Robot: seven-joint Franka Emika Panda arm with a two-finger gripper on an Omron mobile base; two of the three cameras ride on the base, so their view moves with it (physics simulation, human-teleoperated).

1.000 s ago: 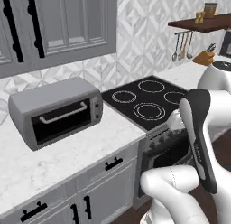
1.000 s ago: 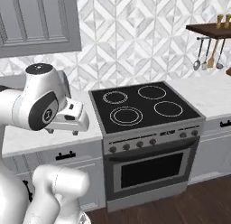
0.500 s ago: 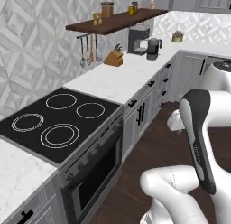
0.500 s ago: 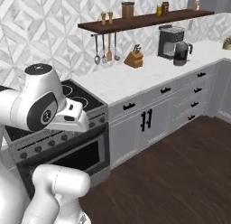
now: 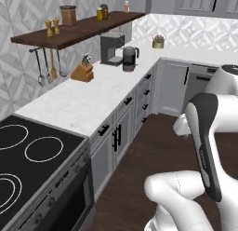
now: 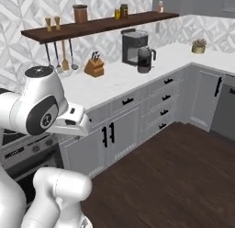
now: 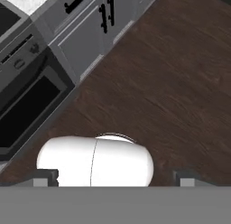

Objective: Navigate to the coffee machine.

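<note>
The coffee machine [image 5: 111, 48] is a tall dark boxy unit with an overhanging top, standing on the white counter under the end of the wooden shelf, far ahead in the left base view. In the right base view the coffee machine [image 6: 133, 46] is at upper centre, with a dark jug [image 6: 144, 60] just in front of it. My gripper [image 7: 115, 179] points down at the dark wood floor, beside the cabinet fronts. Its two tips sit far apart, open, with nothing between them.
A black cooktop [image 5: 28, 155] and its oven door [image 7: 25, 105] lie close on the left. On the counter [image 5: 83, 104] stands a knife block [image 5: 82, 72], with utensils [image 5: 46, 71] hanging under the shelf [image 5: 79, 30]. Grey cabinets [image 6: 137, 116] wrap the corner, and dark floor [image 6: 174, 176] lies open ahead.
The whole picture has shifted: the base has turned to the right. The toaster oven has left the view, the cooktop has slid to the left edge, and the coffee machine looks larger.
</note>
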